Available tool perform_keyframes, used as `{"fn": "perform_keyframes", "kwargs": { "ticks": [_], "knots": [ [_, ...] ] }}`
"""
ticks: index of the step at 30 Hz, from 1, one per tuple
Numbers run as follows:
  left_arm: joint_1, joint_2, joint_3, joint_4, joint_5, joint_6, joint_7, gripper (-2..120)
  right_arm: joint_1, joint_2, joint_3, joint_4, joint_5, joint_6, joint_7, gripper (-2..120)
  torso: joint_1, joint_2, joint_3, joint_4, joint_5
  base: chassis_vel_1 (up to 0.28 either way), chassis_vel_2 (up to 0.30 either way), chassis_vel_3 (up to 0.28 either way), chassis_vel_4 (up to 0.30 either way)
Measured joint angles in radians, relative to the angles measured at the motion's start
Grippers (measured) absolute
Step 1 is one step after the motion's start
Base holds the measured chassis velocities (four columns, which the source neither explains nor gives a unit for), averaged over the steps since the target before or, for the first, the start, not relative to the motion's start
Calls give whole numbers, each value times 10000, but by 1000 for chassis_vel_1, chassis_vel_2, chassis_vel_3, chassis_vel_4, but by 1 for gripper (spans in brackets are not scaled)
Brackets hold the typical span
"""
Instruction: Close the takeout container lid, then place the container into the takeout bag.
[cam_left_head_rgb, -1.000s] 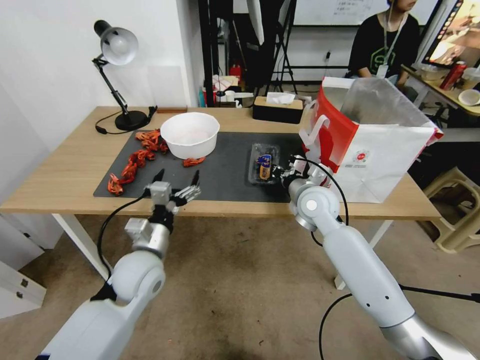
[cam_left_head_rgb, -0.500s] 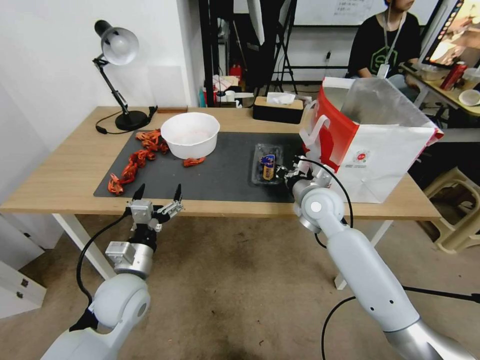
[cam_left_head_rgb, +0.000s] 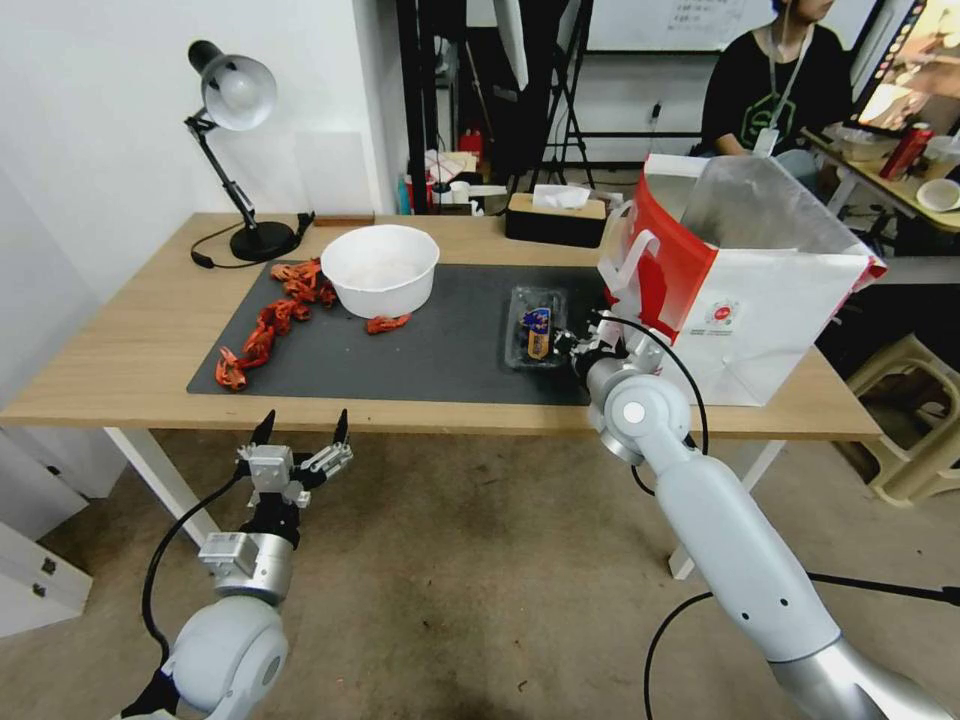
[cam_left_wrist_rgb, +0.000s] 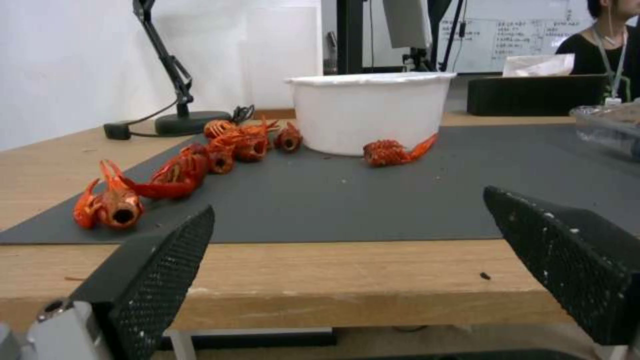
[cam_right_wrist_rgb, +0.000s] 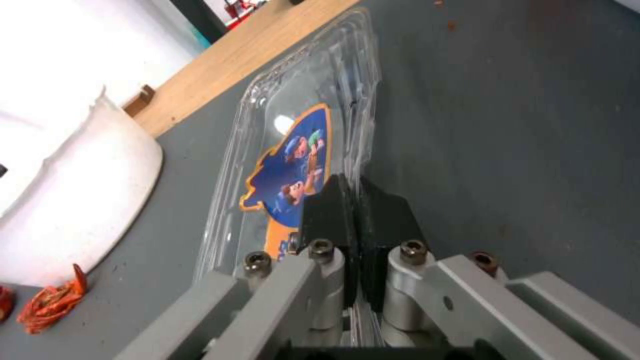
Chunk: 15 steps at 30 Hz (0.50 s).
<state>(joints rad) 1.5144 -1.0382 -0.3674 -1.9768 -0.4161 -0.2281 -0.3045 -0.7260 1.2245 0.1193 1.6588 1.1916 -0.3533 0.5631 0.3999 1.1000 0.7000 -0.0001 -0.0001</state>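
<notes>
Head view: left gripper (cam_left_head_rgb: 300, 428) now lower and nearer than before, off the near table (cam_left_head_rgb: 140, 370) edge, fingers spread. Right gripper (cam_left_head_rgb: 566, 346) unchanged, clamped on near-right rim of takeout container (cam_left_head_rgb: 534, 327), lid (cam_right_wrist_rgb: 293, 165) down, on dark mat (cam_left_head_rgb: 440, 345) left of takeout bag (cam_left_head_rgb: 750, 300).

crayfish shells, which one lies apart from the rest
The shell on the mat just in front of the white bowl, toward the container's side. The rest trail in a line off the bowl's other side.

Item count on the tabletop (cam_left_head_rgb: 140, 360): one takeout container (cam_left_head_rgb: 535, 327), one takeout bag (cam_left_head_rgb: 760, 300), one white bowl (cam_left_head_rgb: 380, 268), one desk lamp (cam_left_head_rgb: 235, 150), one tissue box (cam_left_head_rgb: 555, 218), one dark mat (cam_left_head_rgb: 440, 350).
</notes>
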Motion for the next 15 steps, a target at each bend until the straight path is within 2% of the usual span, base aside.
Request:
{"fn": "perform_keyframes", "kwargs": {
  "ticks": [15],
  "knots": [
    [91, 10, -55, 2, 169, -79, -8, 100, 155, -107, 65, 882, 458, -18, -6, 0, 1, 0, 0, 0, 1, 0, 0, 0, 0]
  ]
}}
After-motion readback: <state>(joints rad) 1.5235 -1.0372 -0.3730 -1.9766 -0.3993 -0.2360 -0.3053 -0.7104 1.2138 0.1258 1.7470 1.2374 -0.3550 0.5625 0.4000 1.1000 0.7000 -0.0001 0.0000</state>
